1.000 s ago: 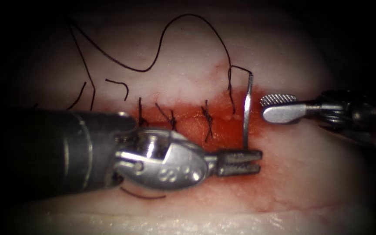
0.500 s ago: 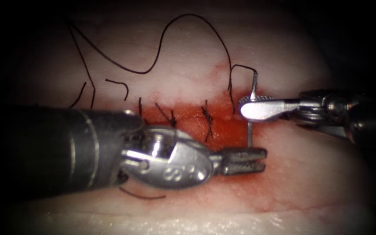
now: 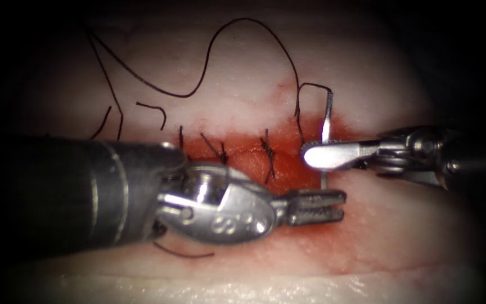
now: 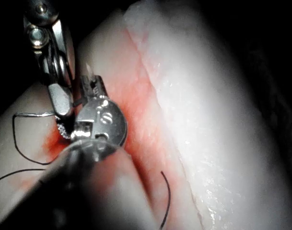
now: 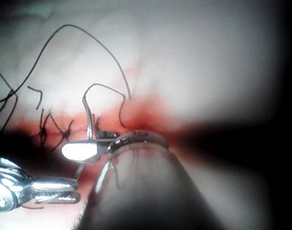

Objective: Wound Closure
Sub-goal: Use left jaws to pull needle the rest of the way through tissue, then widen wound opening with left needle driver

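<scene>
steel curved needle (image 3: 325, 115) is held above the pale tissue (image 3: 400, 225), right tool (image 3: 317, 156) pinching its middle; left tool's (image 3: 333, 206) fingers hold it near its lower end.

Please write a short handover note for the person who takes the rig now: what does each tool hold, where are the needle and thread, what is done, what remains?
Right tool: shut on the curved steel needle, gripping its middle.
Left tool: holding the needle near its lower end.
Needle: held upright by the left tool over the right end of the red cut in the pale pork tissue.
Dark thread: runs from the needle's top in a loop over the tissue.
Done: three dark stitches across the cut.
Left: the cut's right end is unstitched.
</scene>
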You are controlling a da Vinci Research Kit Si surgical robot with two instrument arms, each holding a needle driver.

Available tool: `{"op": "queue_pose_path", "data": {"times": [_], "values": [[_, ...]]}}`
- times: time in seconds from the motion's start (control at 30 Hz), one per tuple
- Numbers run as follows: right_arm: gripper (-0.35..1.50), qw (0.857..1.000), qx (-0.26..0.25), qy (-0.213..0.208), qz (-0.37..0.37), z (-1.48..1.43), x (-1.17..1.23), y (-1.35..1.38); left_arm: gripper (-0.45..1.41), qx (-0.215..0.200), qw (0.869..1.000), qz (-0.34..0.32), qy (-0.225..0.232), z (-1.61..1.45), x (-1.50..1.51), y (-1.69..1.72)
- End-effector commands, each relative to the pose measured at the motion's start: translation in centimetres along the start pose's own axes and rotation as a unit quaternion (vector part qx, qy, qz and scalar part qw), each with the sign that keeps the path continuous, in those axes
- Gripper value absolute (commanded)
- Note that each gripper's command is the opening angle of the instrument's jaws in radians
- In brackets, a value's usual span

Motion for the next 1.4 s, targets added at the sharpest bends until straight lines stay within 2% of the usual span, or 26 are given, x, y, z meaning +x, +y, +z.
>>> {"op": "queue_pose_path", "data": {"times": [0.03,0.23,0.33,0.4,0.47,0.5,0.53,0.57,0.6,0.63,0.83,0.87,0.9,0.93,0.97,1.03,1.1,1.13,1.17,1.2,1.23,1.27,1.37,1.4], "values": [[0.69,1.000,0.000,0.000,0.000,0.09,-0.02,0.03,-0.45,0.000,1.000,0.000,0.000,0.07,-0.03,0.02],[0.68,1.000,-0.001,0.004,0.001,0.09,0.01,0.02,-0.45,-0.001,1.000,0.001,0.000,0.06,-0.02,0.03],[0.61,1.000,-0.003,0.006,0.003,0.09,0.03,0.00,-0.45,-0.001,1.000,0.001,0.000,0.06,-0.02,0.03],[0.44,1.000,-0.003,0.007,0.003,0.10,0.03,0.00,-0.45,-0.001,1.000,0.001,0.000,0.06,-0.02,0.03],[0.37,1.000,-0.003,0.007,0.003,0.10,0.03,0.00,-0.45,-0.001,1.000,0.001,0.000,0.06,-0.02,0.03],[0.26,1.000,-0.003,0.007,0.003,0.11,0.03,0.00,-0.45,-0.001,1.000,0.001,0.000,0.06,-0.02,0.03],[0.26,1.000,-0.003,0.007,0.003,0.11,0.03,0.00,-0.45,-0.001,1.000,0.001,0.000,0.06,-0.02,0.03],[0.16,1.000,-0.003,0.008,0.003,0.11,0.03,0.00,-0.45,-0.001,1.000,0.001,0.001,0.06,-0.02,0.03],[0.04,1.000,-0.003,0.007,0.003,0.11,0.03,0.00,-0.45,-0.001,1.000,0.001,0.001,0.06,-0.02,0.03],[-0.35,1.000,-0.003,0.007,0.002,0.11,0.02,0.00,-0.45,-0.001,1.000,0.001,0.001,0.06,-0.02,0.03],[-0.35,1.000,-0.029,0.003,-0.008,0.10,0.03,0.00,-0.45,-0.001,1.000,0.001,0.003,0.06,-0.02,0.03],[-0.35,0.999,-0.031,0.005,-0.010,0.09,0.05,0.00,0.26,-0.002,1.000,0.000,0.003,0.06,-0.01,0.01],[-0.35,0.999,-0.033,0.005,-0.010,0.07,0.07,-0.01,0.59,-0.002,1.000,-0.003,0.004,0.05,-0.01,0.00],[-0.35,0.999,-0.033,0.004,-0.009,0.06,0.08,-0.01,0.78,0.001,1.000,-0.022,0.008,0.05,-0.01,-0.02],[-0.35,0.999,-0.033,0.005,-0.008,0.03,0.13,-0.02,1.11,0.022,0.998,-0.065,0.012,0.02,-0.01,-0.08],[-0.35,0.999,-0.035,0.006,-0.013,0.00,0.15,-0.02,1.20,0.030,0.995,-0.090,0.020,-0.01,0.00,-0.11],[-0.35,0.999,-0.031,0.009,-0.028,-0.03,0.20,-0.02,1.20,0.028,0.993,-0.112,0.023,-0.05,0.00,-0.13],[-0.35,0.999,-0.023,0.014,-0.040,-0.05,0.23,-0.02,1.11,0.029,0.990,-0.133,0.021,-0.08,-0.01,-0.14],[-0.35,0.998,-0.016,0.017,-0.052,-0.06,0.26,-0.01,0.90,0.032,0.988,-0.152,0.016,-0.10,-0.01,-0.15],[-0.35,0.997,-0.007,0.021,-0.070,-0.08,0.29,-0.01,0.42,0.039,0.985,-0.167,0.007,-0.11,-0.02,-0.15],[-0.35,0.995,0.003,0.028,-0.094,-0.10,0.32,0.00,0.17,0.045,0.984,-0.174,-0.001,-0.12,-0.03,-0.16],[-0.35,0.992,0.015,0.035,-0.118,-0.13,0.36,0.01,-0.01,0.050,0.981,-0.189,-0.005,-0.13,-0.05,-0.16],[-0.35,0.986,0.031,0.044,-0.159,-0.20,0.45,0.03,-0.43,0.021,0.974,-0.223,-0.032,-0.12,-0.11,-0.19],[-0.35,0.983,0.033,0.045,-0.174,-0.22,0.48,0.04,-0.45,0.010,0.970,-0.240,-0.040,-0.12,-0.13,-0.20]]}}
